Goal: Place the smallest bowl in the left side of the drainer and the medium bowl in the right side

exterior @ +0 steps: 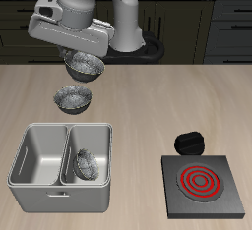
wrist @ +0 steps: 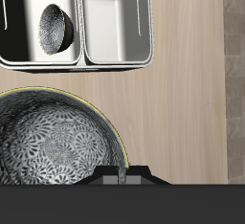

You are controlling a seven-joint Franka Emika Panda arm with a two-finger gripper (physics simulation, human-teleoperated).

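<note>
Nearest, low in the frame: drainer [exterior: 54, 197], with the smallest bowl [exterior: 86, 163] tilted in its right compartment and the left one bare. High in the frame, gripper [exterior: 84, 55] holding up what looks like the medium bowl [exterior: 85, 69]; the fingers are closed on its rim. Best done by keeping the rim pinched firmly, staying clear of the other bowl [exterior: 72, 98], clearing the drainer wall, then lowering into the left side. Counted: three bowls, one drainer, two compartments, one stove [exterior: 203, 185].
</note>
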